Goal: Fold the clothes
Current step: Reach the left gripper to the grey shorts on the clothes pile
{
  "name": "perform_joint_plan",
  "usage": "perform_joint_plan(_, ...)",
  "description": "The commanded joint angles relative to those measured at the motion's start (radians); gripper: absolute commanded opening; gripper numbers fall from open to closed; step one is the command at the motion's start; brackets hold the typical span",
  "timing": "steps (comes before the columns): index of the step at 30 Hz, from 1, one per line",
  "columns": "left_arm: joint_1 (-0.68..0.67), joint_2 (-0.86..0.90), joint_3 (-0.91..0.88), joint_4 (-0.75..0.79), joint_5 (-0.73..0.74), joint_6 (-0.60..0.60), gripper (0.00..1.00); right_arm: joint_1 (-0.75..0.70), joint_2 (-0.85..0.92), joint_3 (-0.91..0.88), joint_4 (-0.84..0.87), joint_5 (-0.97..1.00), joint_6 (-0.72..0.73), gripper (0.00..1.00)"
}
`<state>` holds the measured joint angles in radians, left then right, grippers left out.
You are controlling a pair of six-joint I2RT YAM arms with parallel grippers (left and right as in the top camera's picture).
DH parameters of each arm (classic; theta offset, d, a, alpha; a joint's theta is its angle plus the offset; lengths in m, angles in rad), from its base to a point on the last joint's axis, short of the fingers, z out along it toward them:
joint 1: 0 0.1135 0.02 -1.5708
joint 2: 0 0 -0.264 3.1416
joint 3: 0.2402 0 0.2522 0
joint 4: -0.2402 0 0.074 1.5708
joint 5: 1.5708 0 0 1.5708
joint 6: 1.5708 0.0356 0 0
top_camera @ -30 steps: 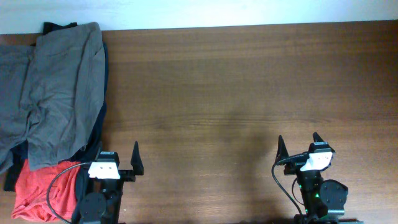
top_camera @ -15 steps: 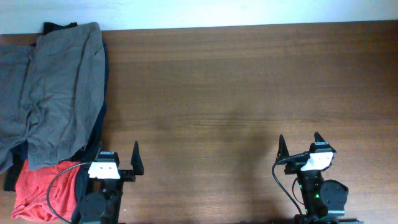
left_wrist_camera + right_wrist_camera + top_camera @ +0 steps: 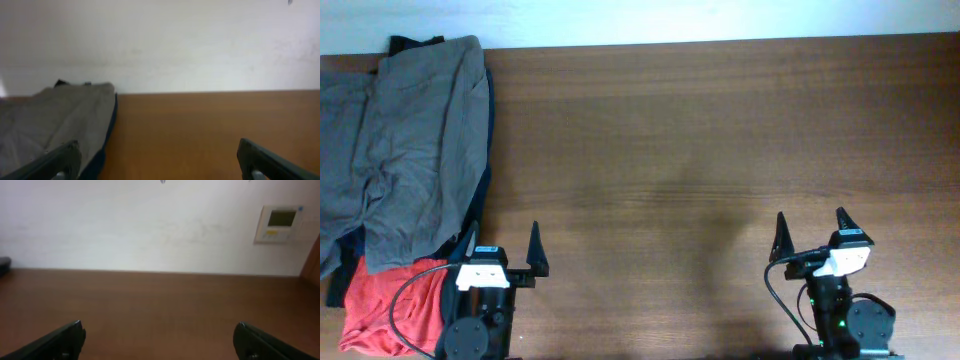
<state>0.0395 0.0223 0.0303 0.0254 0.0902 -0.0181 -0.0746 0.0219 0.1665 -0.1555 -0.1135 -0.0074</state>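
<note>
Shorts (image 3: 410,140) of wrinkled grey-olive cloth are lying spread at the far left end of the bench (image 3: 700,130), running off the left edge of the overhead view. They are resting on top of a navy garment (image 3: 486,150), which is showing as a dark strip along their right side. An orange-red garment (image 3: 385,305) is peeking out below them at the near left corner. The left claw (image 3: 505,243) is sitting at the near edge just beside this pile, its fingers spread wide and gripping nothing. The right claw (image 3: 811,222) is sitting well apart at the near right over bare wood, likewise released and holding nothing. From the left wrist, the shorts are filling the lower left, with the navy edge running alongside them and a white wall (image 3: 175,45) rising behind the bench.
</note>
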Motion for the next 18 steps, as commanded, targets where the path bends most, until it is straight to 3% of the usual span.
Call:
perform_joint_plan(1, -0.004, 0.082, 0.137, -0.075, -0.003, 0.016, 0.99, 0.009, 0.073, 0.122, -0.073, -0.006, -0.014, 0.99)
perform_joint_plan(7, -0.004, 0.39, 0.385, -0.152, -0.005, 0.049, 0.99, 0.009, 0.333, 0.337, -0.133, -0.023, -0.014, 0.99)
perform_joint_plan(11, -0.004, 0.67, 0.644, -0.273, -0.005, 0.05, 0.99, 0.009, 0.597, 0.569, -0.273, -0.072, -0.014, 0.99)
perform_joint_plan(14, -0.004, 0.885, 0.876, -0.425, -0.003, 0.05, 0.99, 0.009, 0.799, 0.769, -0.426, -0.117, -0.014, 0.99)
perform_joint_plan(18, -0.004, 1.234, 1.288, -0.741, 0.035, 0.05, 0.99, 0.009, 1.094, 1.085, -0.67, -0.159, -0.014, 0.99)
